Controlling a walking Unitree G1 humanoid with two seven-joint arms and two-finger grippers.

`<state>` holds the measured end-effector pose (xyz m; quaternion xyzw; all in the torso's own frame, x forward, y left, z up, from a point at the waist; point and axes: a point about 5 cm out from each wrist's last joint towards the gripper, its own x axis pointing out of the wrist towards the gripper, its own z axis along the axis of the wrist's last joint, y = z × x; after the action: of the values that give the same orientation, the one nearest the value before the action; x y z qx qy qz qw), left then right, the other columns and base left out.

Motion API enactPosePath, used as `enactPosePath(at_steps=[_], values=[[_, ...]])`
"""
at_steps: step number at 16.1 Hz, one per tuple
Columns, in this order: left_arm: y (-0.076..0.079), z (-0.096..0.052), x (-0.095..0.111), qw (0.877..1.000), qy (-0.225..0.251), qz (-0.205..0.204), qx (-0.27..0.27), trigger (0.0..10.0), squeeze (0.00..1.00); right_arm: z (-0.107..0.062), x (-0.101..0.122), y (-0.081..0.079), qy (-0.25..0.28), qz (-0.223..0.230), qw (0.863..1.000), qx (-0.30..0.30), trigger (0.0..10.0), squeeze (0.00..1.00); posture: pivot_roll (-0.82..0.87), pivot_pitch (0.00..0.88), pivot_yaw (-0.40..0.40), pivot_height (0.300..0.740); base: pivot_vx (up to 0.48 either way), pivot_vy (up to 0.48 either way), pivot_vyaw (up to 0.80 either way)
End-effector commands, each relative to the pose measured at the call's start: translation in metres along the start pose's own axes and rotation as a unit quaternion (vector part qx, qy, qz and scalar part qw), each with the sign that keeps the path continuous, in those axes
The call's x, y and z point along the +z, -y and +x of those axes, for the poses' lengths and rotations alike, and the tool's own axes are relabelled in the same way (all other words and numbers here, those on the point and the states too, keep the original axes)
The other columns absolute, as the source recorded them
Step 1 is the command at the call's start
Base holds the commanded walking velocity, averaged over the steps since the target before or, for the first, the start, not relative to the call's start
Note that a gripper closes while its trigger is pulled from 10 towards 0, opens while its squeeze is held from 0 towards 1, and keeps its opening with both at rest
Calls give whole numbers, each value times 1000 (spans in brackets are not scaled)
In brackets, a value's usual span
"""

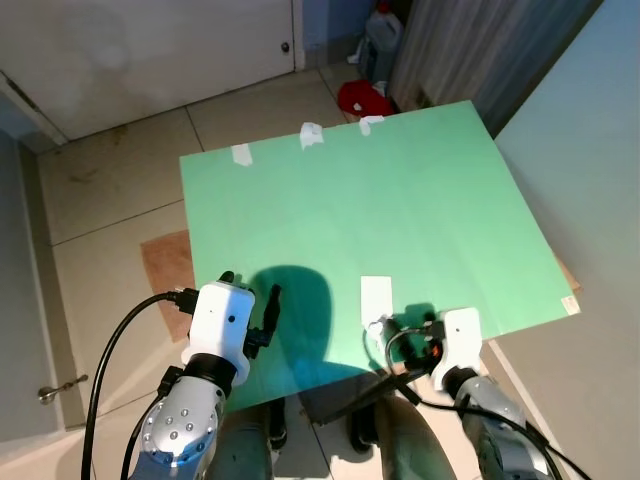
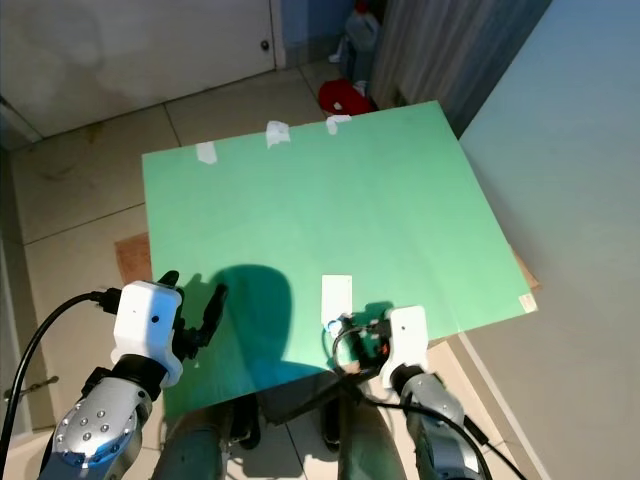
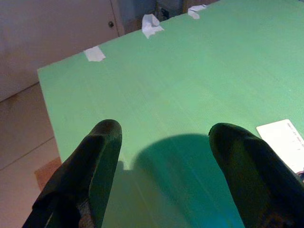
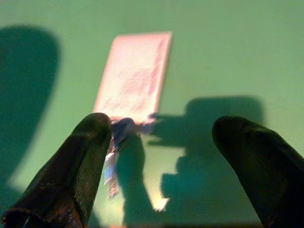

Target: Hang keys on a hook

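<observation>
On green board: one card, three tapes.

Silver arms, white wrists, black cables

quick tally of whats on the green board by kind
white tape pieces: 3
white card: 1
key bunch at the card's near end: 1
total: 5

One green board, three white tape pieces on its far edge, one white card.
</observation>
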<state>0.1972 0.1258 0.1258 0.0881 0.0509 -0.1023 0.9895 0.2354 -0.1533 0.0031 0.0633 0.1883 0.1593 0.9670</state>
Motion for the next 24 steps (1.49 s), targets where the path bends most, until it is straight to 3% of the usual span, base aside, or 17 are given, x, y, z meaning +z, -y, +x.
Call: enactPosePath(at_steps=[1,7,10,14,17,23,24], values=[[3,-4,-8,1000,-17,-1,0,10000,0,-5,-12,-7,-31,37,999,25,10000,0,46,365,-41,736,0,0,0],[4,-2,-7,1000,-13,-5,6,10000,0,-5,-9,-18,-50,111,990,75,10000,0,50,366,-53,736,0,0,0],[4,-4,-7,1000,-14,-4,9,10000,0,-9,-4,-26,-52,88,989,106,10000,0,52,369,-56,736,0,0,0],[6,-3,-7,1000,-12,-9,13,10000,0,-23,24,-34,-30,43,987,151,10000,0,18,367,-81,736,0,0,0],[9,0,-7,1000,-10,-13,14,10000,0,-32,33,-32,-27,25,987,158,10000,0,-3,365,-96,736,0,0,0],[12,-1,-3,1000,2,-25,16,10000,0,-13,16,-29,-40,12,992,123,10000,0,24,388,-92,736,0,0,0],[18,-5,3,1000,11,-24,-5,10000,0,-7,17,-28,-37,8,992,119,10000,0,41,401,-96,736,0,0,0]])
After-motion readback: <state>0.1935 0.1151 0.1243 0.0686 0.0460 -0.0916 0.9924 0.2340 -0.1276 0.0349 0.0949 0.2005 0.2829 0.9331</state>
